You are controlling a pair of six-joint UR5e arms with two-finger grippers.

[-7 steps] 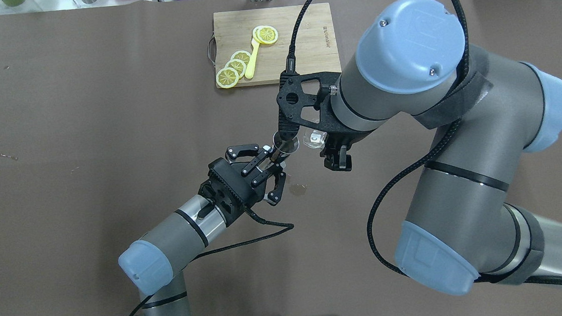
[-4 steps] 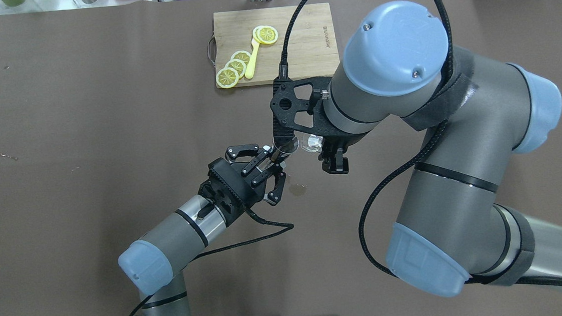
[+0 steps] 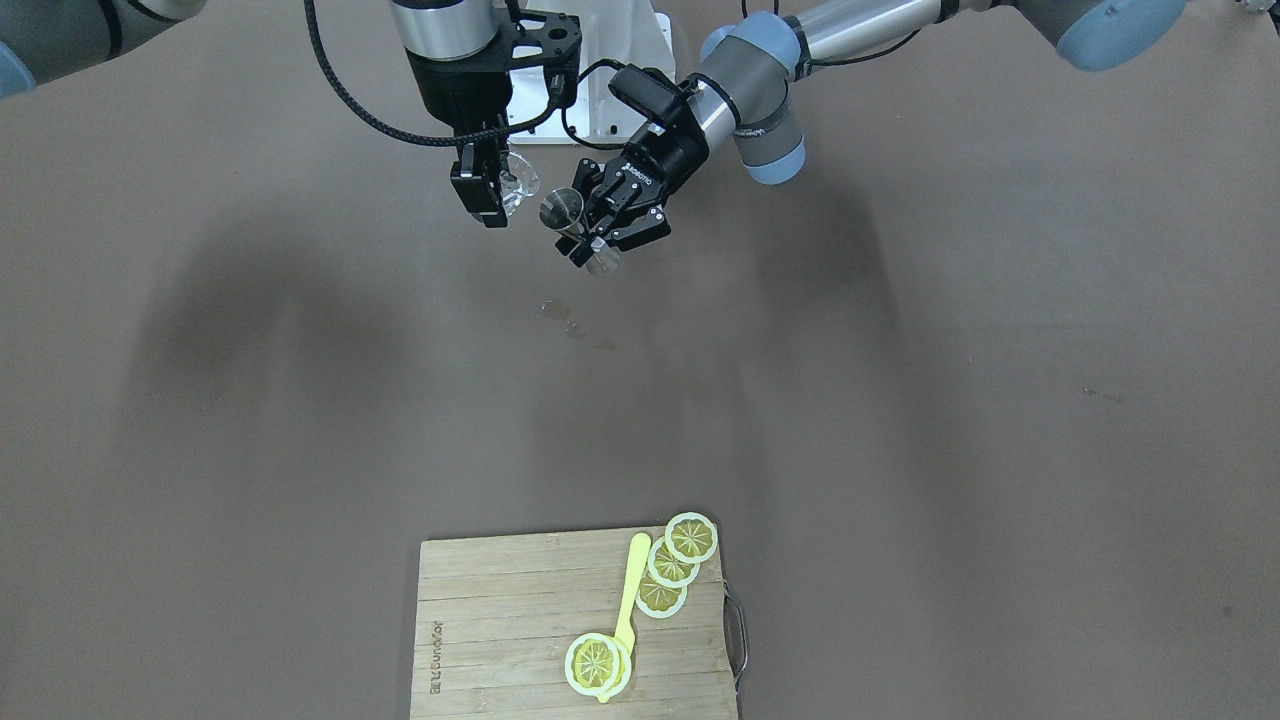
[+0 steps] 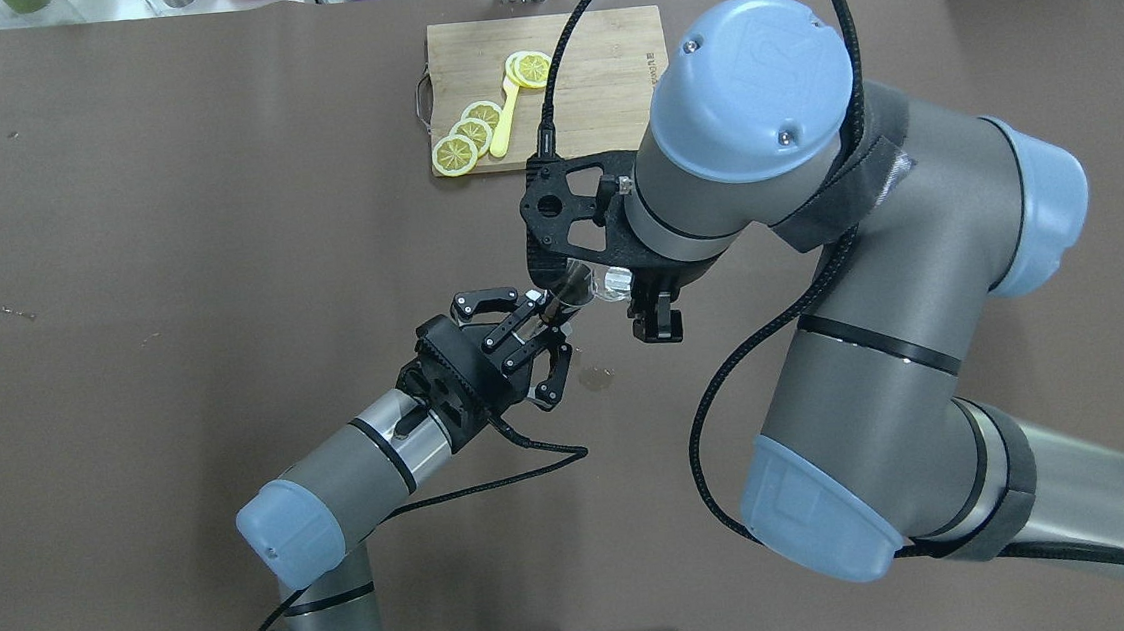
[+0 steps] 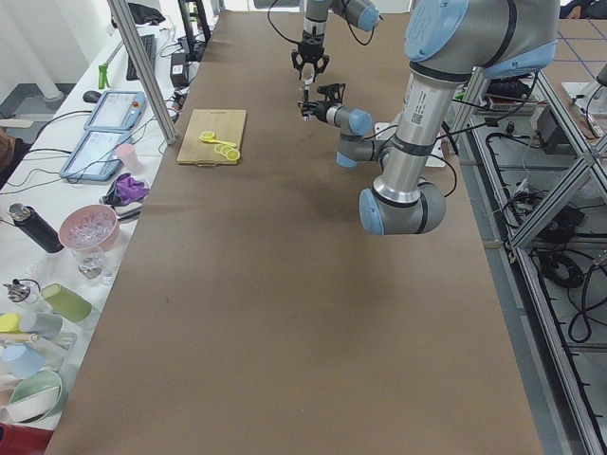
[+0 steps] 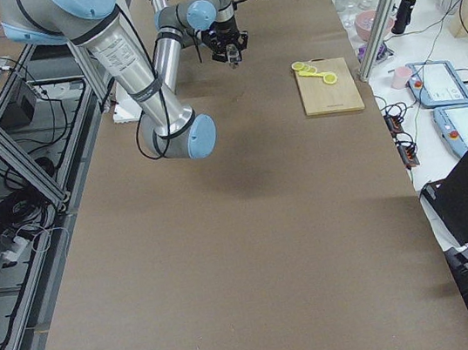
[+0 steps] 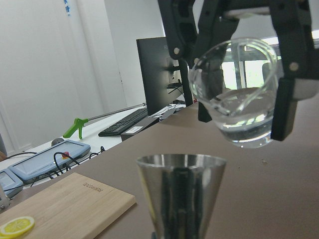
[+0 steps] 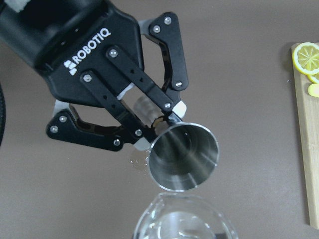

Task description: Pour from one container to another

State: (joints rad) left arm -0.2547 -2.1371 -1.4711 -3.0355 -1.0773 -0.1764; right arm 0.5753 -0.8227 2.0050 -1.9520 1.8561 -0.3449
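Note:
My left gripper (image 4: 546,317) is shut on the narrow waist of the grey metal jigger (image 4: 563,293), holding it upright above the table, mouth up (image 8: 183,157). My right gripper (image 3: 499,196) is shut on the small clear glass pitcher (image 3: 519,184), which hangs tilted just beside and slightly above the jigger (image 3: 562,210). In the left wrist view the pitcher (image 7: 239,99) leans toward the jigger's rim (image 7: 180,191) with clear liquid in its lower part. The right wrist view shows the jigger, with the pitcher's rim (image 8: 184,219) at the bottom edge.
A wooden cutting board (image 4: 604,81) with lemon slices (image 4: 472,132) and a yellow spoon (image 4: 504,119) lies at the table's far side. A small wet spot (image 4: 595,378) marks the brown table cover below the grippers. Cups and bottles crowd a side table (image 5: 57,284).
My right arm has moved slightly left, bringing the pitcher closer to the jigger's rim. The left arm and jigger have stayed put.

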